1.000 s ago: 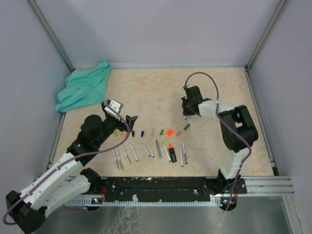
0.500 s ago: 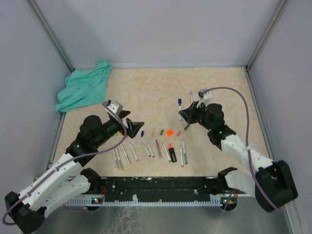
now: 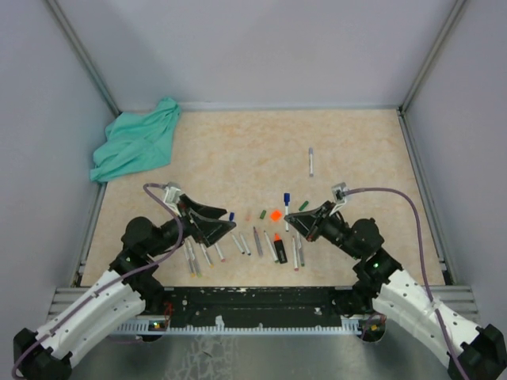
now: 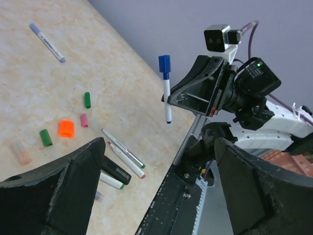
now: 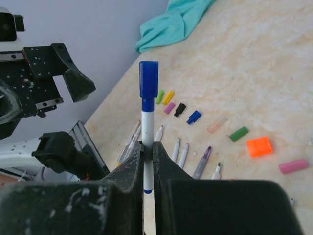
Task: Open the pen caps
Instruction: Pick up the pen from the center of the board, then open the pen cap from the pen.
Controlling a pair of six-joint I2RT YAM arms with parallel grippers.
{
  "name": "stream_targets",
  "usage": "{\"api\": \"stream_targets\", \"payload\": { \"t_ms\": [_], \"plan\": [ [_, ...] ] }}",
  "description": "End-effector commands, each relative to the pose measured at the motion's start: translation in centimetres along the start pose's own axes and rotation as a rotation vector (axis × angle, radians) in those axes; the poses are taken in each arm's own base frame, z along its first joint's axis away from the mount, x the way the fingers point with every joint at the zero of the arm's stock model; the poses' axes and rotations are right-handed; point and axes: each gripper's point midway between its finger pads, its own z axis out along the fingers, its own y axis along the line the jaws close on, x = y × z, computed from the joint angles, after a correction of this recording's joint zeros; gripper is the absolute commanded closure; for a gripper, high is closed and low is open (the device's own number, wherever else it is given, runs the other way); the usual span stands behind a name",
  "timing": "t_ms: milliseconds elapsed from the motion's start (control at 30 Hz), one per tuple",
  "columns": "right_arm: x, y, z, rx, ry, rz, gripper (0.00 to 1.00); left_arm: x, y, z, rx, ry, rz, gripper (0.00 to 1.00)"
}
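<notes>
The right gripper (image 5: 148, 147) has its fingers pinched tight on the lower barrel of a white pen (image 5: 147, 128). It holds the pen upright above the table (image 3: 238, 150) so that the blue cap (image 5: 148, 79) sticks up free, and to my eye it is being offered across to the other arm. The left gripper (image 3: 219, 226) faces it across a short gap, its fingers (image 4: 73, 181) spread about as wide as they go and holding nothing. That wide stance looks meant to leave room to close around the cap, which it has not reached yet. Below and between the two arms the loose caps (image 5: 169, 107) lie scattered on the table: an orange cap (image 3: 275, 214), a green cap (image 3: 303, 205), and others in pink, yellow, black and blue, each lying apart from the rest. Nearer the arms is a row of bare pens (image 3: 253, 241), roughly side by side, which I take to be the ones already opened. A lone pen (image 3: 311, 161) with its pale purple cap on lies well apart, farther out, and looks left to do. The teal cloth (image 3: 135, 142) sits bunched in the far left corner, out of the way.
</notes>
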Motion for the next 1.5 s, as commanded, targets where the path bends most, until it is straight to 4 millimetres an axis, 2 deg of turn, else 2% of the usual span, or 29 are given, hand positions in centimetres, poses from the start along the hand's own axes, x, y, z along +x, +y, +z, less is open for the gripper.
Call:
{"api": "stream_targets", "payload": {
  "t_ms": [0, 333, 600, 1033, 1200, 1333, 1467],
  "plan": [
    [0.9, 0.5, -0.2, -0.039, 0.008, 0.037, 1.0, -0.3, -1.7, 0.0, 0.101, -0.044, -0.082, 0.03],
    [1.7, 1.3, -0.7, -0.109, 0.01, 0.057, 1.0, 1.6, -1.6, 0.6, 0.167, -0.002, -0.143, 0.03],
    [2.2, 1.4, -1.0, -0.118, 0.018, 0.065, 1.0, 2.0, -1.3, 1.5, 0.153, 0.047, -0.161, 0.04],
    [2.4, 1.5, -0.7, -0.124, 0.034, 0.06, 1.0, 2.7, -1.2, 4.9, 0.015, 0.116, -0.086, 0.05],
    [2.4, 1.5, -0.5, -0.122, 0.039, 0.05, 1.0, 2.0, -0.1, 6.4, -0.094, 0.107, -0.092, 0.05],
    [2.3, 1.6, -0.4, -0.122, 0.047, 0.043, 1.0, 1.3, -0.4, 7.9, -0.129, 0.11, -0.101, 0.05],
    [2.3, 1.8, -0.2, -0.125, 0.049, 0.037, 1.0, 1.5, -0.7, 9.4, -0.14, 0.119, -0.108, 0.07]
  ]
}}
